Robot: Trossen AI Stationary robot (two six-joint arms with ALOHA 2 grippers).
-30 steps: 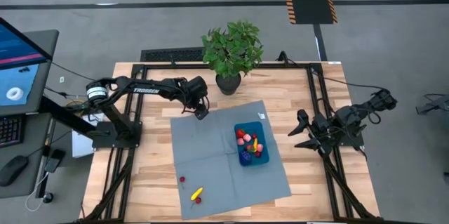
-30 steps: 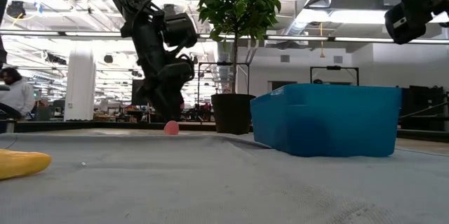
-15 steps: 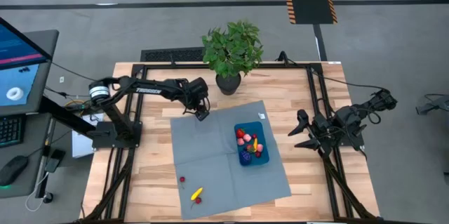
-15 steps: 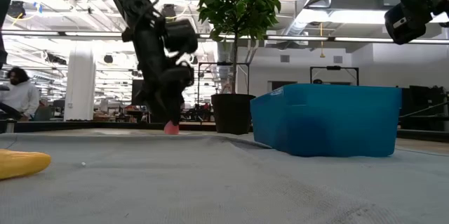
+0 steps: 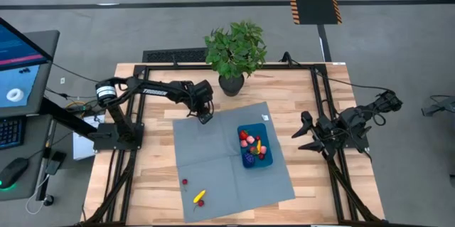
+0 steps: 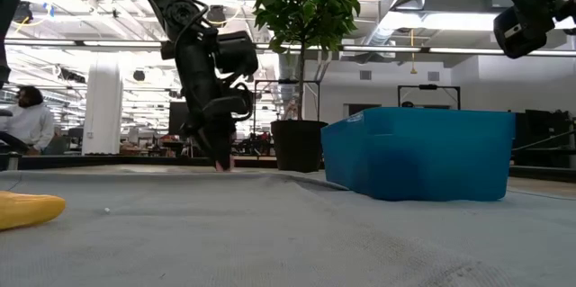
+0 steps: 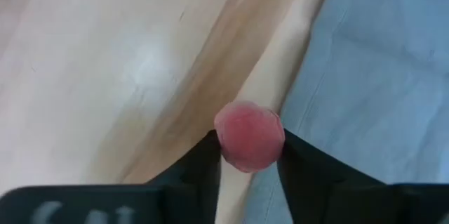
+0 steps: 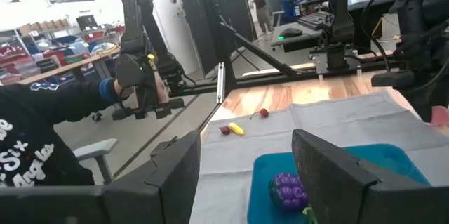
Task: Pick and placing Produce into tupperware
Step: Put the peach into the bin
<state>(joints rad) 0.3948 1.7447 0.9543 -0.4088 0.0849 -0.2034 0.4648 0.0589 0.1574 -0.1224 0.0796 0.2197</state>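
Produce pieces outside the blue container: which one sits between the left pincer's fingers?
The pink round piece, at the mat's far-left edge by the left pincer. The yellow piece and red piece lie untouched.

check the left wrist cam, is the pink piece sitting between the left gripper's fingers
Yes, the pink piece sits squarely between the two dark fingers of the left gripper, at the edge of the grey mat.
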